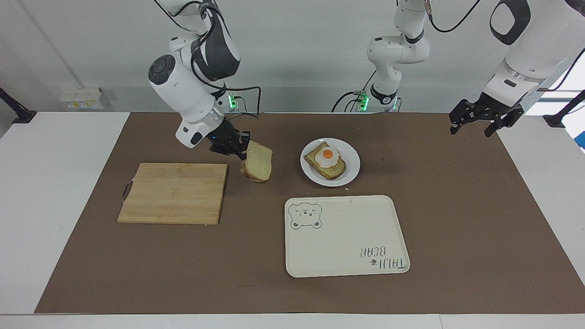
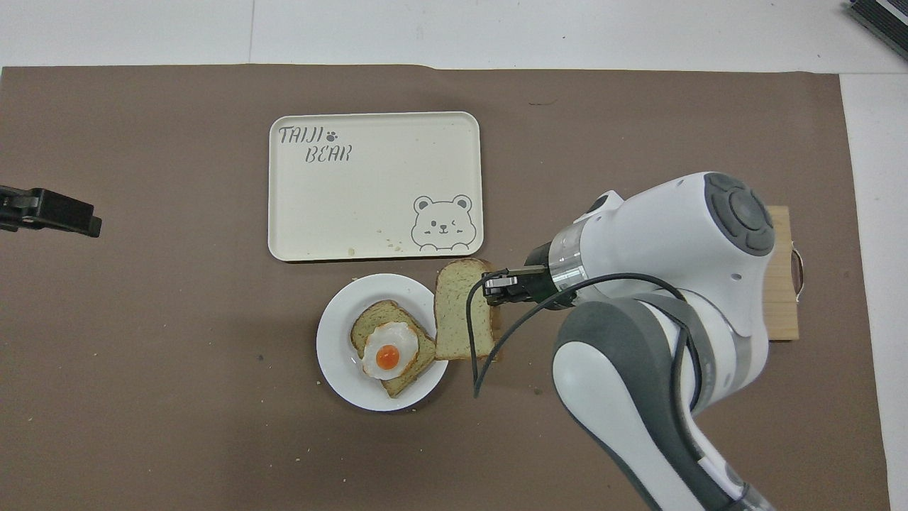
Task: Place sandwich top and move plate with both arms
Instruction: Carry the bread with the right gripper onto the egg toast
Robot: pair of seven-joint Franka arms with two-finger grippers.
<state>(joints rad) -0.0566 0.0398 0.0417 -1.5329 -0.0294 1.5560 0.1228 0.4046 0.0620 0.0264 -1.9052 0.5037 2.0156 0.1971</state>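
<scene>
The sandwich top (image 1: 258, 165), a plain speckled slice with a brown crust, hangs tilted in the air with my right gripper (image 1: 241, 153) shut on its upper edge. It is over the brown mat between the wooden board and the plate (image 1: 352, 171). In the overhead view the sandwich top (image 2: 457, 312) just overlaps the rim of the plate (image 2: 340, 383), and my right gripper (image 2: 493, 287) is beside it. On the small white plate lies a bread slice with a fried egg (image 1: 327, 160). My left gripper (image 1: 470, 130) waits open, raised over the mat's corner at the left arm's end.
A bamboo cutting board (image 1: 173, 192) lies bare at the right arm's end of the mat. A cream tray with a bear drawing (image 1: 347, 237) sits farther from the robots than the plate. Crumbs dot the mat around the plate.
</scene>
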